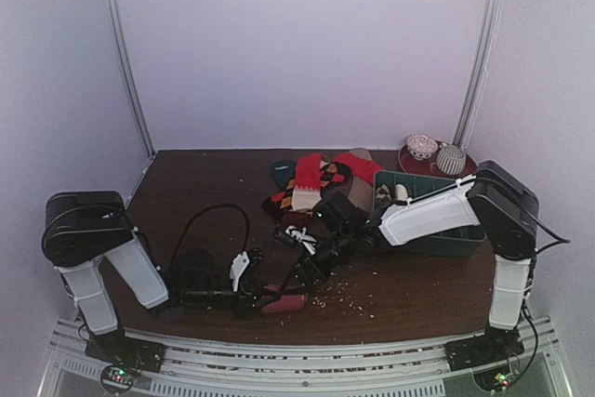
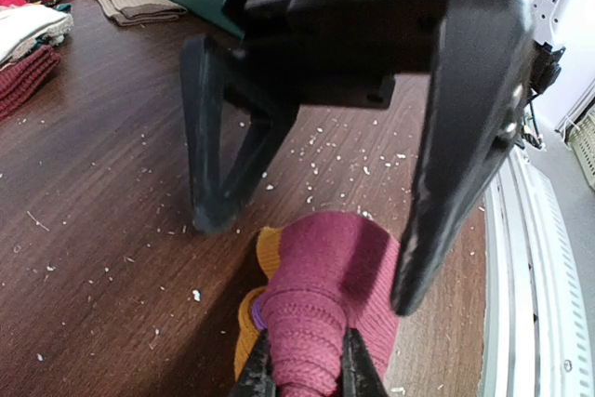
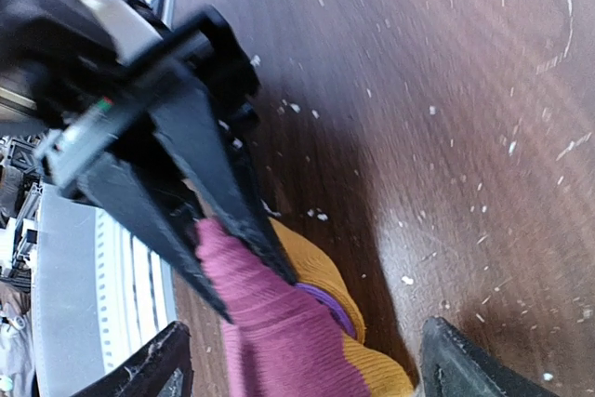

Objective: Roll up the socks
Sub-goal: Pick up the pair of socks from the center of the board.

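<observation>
So the counter (image 1: 186,192) is mostly bare dark wood, with the pile of loose socks (image 1: 311,183) in the upper middle of the overhead view, just beside the green tray (image 1: 446,244) on the right. The one we care about is the magenta sock (image 2: 325,295) with the orange toe, bunched into a fat roll at the lower middle of that view. Our left claw (image 2: 307,374) is pinched narrow on its end, at the bottom of the left wrist frame. The right claw (image 3: 307,364) is spread wide, astride the roll and not gripping. We'd hold the left pinch firm, bring the right down square over the loose orange edge, and close slow so the roll doesn't unwind. Also, white flecks (image 2: 196,295) all over the wood.
</observation>
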Robot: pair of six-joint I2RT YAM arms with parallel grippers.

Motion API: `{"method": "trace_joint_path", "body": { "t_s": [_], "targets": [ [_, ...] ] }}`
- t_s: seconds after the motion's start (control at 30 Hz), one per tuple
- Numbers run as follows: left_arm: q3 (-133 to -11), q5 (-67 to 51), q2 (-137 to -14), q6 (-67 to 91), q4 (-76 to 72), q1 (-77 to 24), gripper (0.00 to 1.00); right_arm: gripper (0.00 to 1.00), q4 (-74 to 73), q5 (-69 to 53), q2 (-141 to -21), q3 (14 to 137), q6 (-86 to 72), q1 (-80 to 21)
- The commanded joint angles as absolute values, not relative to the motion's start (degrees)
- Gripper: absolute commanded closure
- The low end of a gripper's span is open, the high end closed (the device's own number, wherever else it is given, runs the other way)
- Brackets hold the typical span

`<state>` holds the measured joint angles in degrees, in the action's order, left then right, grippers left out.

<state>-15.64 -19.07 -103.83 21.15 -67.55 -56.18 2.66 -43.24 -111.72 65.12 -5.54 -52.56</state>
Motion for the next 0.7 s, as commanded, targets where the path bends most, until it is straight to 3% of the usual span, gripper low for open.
{"method": "trace_joint_path", "body": {
  "t_s": [0.0,0.4,0.67],
  "targets": [
    [-15.1,-19.8,-105.8,21.3,-60.9,-56.0,1.00,0.15,4.6,-44.6,-113.7,63.3,-7.3,-52.7],
    [-16.0,-20.0,-106.4,21.0,-59.8,-56.0,1.00,0.17,6.0,-45.5,-114.6,56.8,-8.7,-54.3],
    [-15.7,-19.9,-106.5,21.0,-59.6,-56.0,1.00,0.31,6.3,-48.2,-115.5,56.5,-10.4,-56.4]
  ]
}}
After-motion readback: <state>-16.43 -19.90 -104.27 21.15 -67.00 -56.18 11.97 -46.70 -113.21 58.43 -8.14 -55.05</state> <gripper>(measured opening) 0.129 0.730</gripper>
